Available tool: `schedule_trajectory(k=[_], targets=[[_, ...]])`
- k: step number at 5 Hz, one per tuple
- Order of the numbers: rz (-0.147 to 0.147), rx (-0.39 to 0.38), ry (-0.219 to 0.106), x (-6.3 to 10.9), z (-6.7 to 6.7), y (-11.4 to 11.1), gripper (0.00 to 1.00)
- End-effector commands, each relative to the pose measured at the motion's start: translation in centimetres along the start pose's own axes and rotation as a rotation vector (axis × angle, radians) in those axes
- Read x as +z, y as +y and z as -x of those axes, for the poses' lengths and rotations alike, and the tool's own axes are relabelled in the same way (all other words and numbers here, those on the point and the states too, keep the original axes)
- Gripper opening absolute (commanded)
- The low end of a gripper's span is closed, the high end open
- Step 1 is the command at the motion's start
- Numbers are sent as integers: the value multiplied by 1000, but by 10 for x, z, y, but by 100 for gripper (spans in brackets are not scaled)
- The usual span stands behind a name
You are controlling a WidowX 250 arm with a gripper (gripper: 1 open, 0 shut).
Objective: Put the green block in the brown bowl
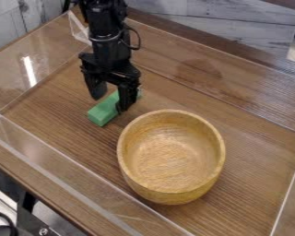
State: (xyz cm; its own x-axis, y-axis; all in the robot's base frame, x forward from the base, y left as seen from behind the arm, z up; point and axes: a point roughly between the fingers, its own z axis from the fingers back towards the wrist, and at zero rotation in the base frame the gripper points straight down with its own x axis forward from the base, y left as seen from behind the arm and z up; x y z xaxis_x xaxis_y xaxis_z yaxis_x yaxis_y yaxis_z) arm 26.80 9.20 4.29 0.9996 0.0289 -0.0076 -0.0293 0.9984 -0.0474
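Note:
The green block (103, 112) lies flat on the wooden table, just left of the brown bowl (171, 154). My gripper (113, 95) points straight down over the block's far end, open, with one finger on each side of it. The block's upper end is hidden behind the fingers. I cannot tell whether the fingers touch the block. The bowl is upright and has nothing in it.
A clear plastic wall runs around the table, with its front edge (64, 189) at the lower left. A light wood-patterned surface (236, 23) lies beyond the far edge. The black arm (103, 23) rises from the gripper toward the top of the view.

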Motion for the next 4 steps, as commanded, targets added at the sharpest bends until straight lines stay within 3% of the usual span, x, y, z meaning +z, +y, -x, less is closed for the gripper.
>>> schedule_trajectory(k=[1,4], targets=[[-11,19,-39,10,-6,5,100],[-1,49,-32,8,-6,4,100]])
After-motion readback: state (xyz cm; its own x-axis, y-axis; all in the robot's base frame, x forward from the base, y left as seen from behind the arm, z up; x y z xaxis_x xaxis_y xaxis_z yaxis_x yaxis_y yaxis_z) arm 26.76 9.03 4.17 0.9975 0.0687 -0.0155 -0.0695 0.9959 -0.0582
